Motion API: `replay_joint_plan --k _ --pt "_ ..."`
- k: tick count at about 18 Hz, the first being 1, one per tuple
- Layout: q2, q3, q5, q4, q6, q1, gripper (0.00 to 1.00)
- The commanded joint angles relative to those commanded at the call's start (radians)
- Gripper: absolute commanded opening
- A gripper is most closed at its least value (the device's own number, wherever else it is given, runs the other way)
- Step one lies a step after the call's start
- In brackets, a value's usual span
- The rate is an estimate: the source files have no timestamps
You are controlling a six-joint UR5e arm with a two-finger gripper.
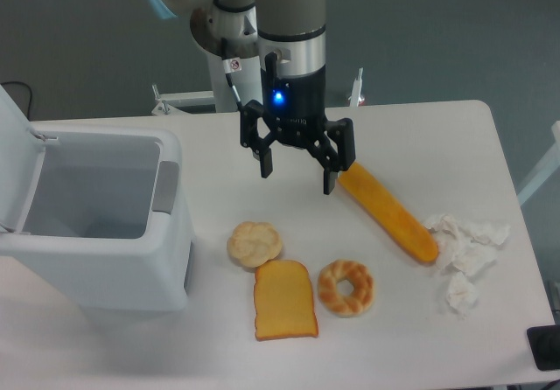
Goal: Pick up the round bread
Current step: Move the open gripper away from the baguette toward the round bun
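The round bread (255, 243) is a pale cream-yellow bun with a lumpy edge, lying on the white table (420, 136) just right of the bin. My gripper (297, 176) hangs open and empty above the table, behind and a little to the right of the bun, its two dark fingers spread wide. The bun touches the top edge of the square orange toast slice (284, 300). Nothing hides the bun.
A golden-brown twisted ring (346, 288) lies right of the toast. A long orange baguette (389, 212) lies diagonally right of the gripper, close to its right finger. Crumpled white paper (464, 250) sits at the right. An open white bin (92, 219) stands at the left.
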Motion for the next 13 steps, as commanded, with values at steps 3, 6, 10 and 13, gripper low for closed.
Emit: replay_joint_plan --k 3,6,10,13 --pt "0.0 -0.015 0.002 -0.002 0.003 0.0 1.0" --pt "-0.014 -0.015 0.002 -0.002 0.006 0.0 1.0" --pt "-0.029 -0.04 0.0 -0.005 0.006 -0.002 1.0" --pt "-0.026 -0.077 -0.005 -0.006 0.005 0.005 1.0"
